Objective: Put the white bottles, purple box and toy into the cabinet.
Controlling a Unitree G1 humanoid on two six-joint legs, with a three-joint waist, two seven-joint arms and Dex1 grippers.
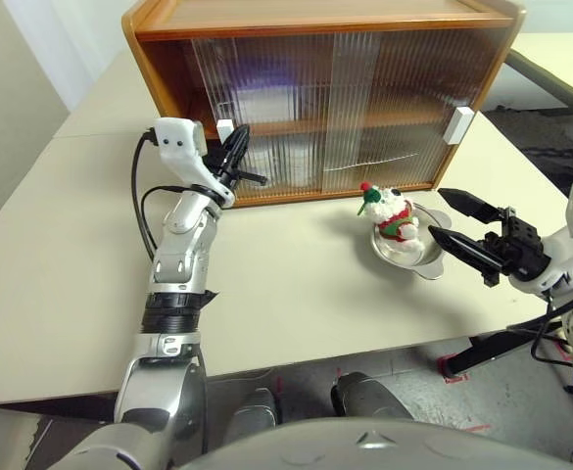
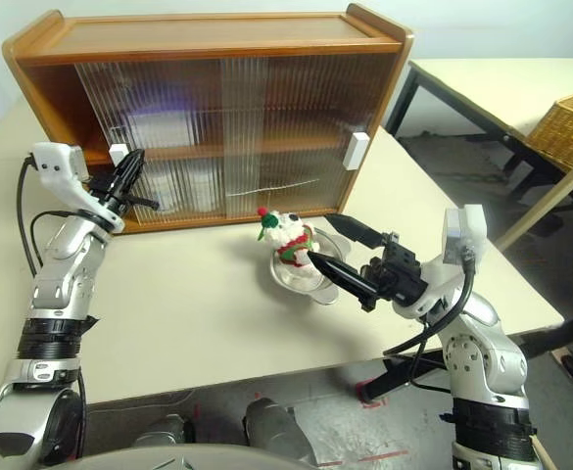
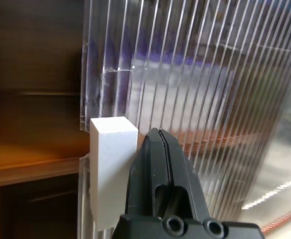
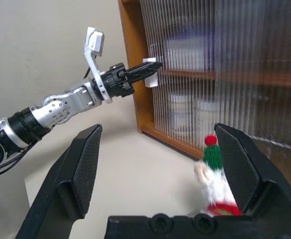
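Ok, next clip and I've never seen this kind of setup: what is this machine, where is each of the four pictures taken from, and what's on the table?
It is a two-armed humanoid robot. Two pictures come from cameras in its head, looking down over its arms; the other two come from a camera on each wrist, looking along that hand's black fingers.

On the pale table stands an orange-brown wooden cabinet with ribbed translucent sliding doors. Behind them a purple box shape shows on the upper shelf and white jars below. In front sits a fluffy white plush toy in red and green, resting in a shiny steel bowl.

The left hand is shut, its tip beside a small white door handle. The right hand is open near the toy, holding nothing.
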